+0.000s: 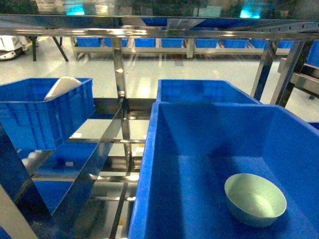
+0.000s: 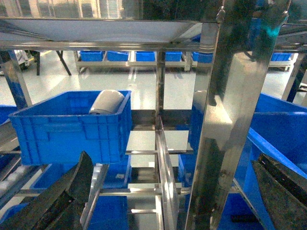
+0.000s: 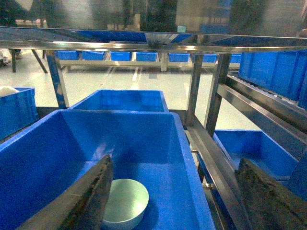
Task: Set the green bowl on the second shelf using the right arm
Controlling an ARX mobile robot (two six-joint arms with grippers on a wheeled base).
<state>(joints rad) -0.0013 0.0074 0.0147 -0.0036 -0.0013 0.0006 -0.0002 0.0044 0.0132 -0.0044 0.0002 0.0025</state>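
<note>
The small, round, pale mint-green bowl [image 1: 255,199] sits upright on the floor of a large, deep blue plastic bin [image 1: 164,164], toward the bin's near right corner and clear of its walls. In the right wrist view the same bowl [image 3: 125,202] lies below and between the two dark fingers of the right tool [image 3: 177,196], whose jaws stand spread wide with nothing between them; the left-hand finger [image 3: 86,201] overlaps the bowl's rim in the picture, though contact cannot be confirmed. A second blue bin [image 1: 204,91] stands directly behind the first. The step in hand appears to be the approach to the grasp: the bowl is not yet held. The next move likely calls for lowering the right tool into the bin, setting one finger inside and one outside the rim, closing, then lifting clear of the tall bin wall before carrying toward a polished steel shelf rack [image 1: 119,74]. Which level counts as the second shelf cannot be told. The left tool [image 2: 168,201] hangs idle beside the rack, its jaws likewise parted and unladen, facing a ribbed blue crate [image 2: 72,127] holding a white rounded dish [image 2: 106,102].
</note>
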